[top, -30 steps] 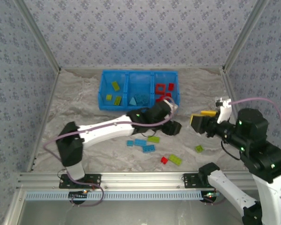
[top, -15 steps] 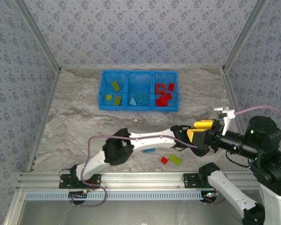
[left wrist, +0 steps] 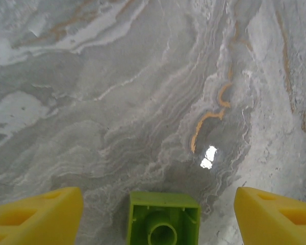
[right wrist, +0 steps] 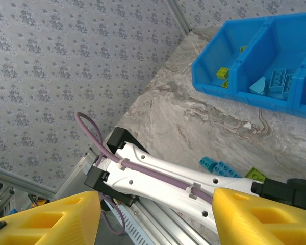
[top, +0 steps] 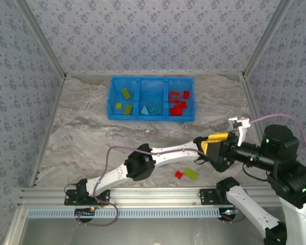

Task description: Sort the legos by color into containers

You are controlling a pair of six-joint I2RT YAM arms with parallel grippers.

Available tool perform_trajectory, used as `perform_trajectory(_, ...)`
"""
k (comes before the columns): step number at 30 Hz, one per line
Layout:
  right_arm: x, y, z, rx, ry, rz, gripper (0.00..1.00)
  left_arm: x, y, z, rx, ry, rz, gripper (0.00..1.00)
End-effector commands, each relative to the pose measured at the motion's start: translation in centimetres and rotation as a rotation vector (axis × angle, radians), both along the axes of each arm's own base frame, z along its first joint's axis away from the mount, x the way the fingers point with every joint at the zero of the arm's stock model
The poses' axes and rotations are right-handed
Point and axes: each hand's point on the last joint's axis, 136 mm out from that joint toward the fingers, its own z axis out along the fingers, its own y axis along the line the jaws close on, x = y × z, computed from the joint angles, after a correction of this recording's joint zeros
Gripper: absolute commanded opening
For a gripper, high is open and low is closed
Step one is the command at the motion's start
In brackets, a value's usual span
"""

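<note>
1. Legos are partly sorted. The blue bin (top: 151, 117) at the far side of the tabletop (top: 92, 127) holds lime pieces in its left compartment, light blue in the middle and red on the right. A red brick (top: 178, 174) and a green brick (top: 190, 174) lie loose near the front rail (top: 153, 195).
2. Left hand (left wrist: 158, 206) is spread wide and holds nothing. A small lime brick (left wrist: 163, 223) sits on the tabletop between its fingers, hollow underside toward the wrist camera.
3. Right hand (right wrist: 155, 217) is partly open and empty. From overhead it overlaps the left arm (top: 168, 151) at the wrist.
4. To grip well, I'd lower until the pads flank the brick's flat sides, centre it, then close squarely — a small hollow piece could skid or tip if pinched off-centre.
5. Bare tabletop lies ahead of the brick, but the two arms crowd each other here. The carry to the left compartment looks safest begun straight up — and it must clear the bin's front wall.
</note>
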Motion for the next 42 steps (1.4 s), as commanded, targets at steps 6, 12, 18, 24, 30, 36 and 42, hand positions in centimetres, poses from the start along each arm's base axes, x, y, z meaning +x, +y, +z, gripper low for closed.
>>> perform_trajectory(6,0.3,0.2,0.1,0.006,0.012,0.000,0.62,-0.8,-0.1,-2.3,0.032,0.018,-0.041,0.69)
perform_trajectory(12,0.6,0.3,-0.2,0.002,0.021,-0.005,0.61,-0.8,0.2,-3.3,0.051,0.019,-0.045,0.53)
perform_trajectory(18,1.1,0.4,-0.5,0.008,0.025,-0.012,0.61,-0.4,0.7,-3.4,0.072,-0.002,-0.036,0.38)
perform_trajectory(24,1.3,0.3,-0.5,0.004,0.024,-0.020,0.61,0.9,1.4,-1.8,0.068,-0.064,0.007,0.33)
perform_trajectory(30,1.5,0.3,-0.5,-0.005,0.022,-0.023,0.61,3.0,2.8,0.7,0.026,-0.080,0.072,0.32)
perform_trajectory(36,2.2,0.6,-0.9,-0.026,0.024,-0.021,0.60,4.5,5.4,2.0,0.010,-0.076,0.125,0.32)
perform_trajectory(42,2.8,1.0,-1.8,-0.044,0.038,-0.003,0.60,5.9,8.2,3.2,-0.008,-0.063,0.186,0.32)
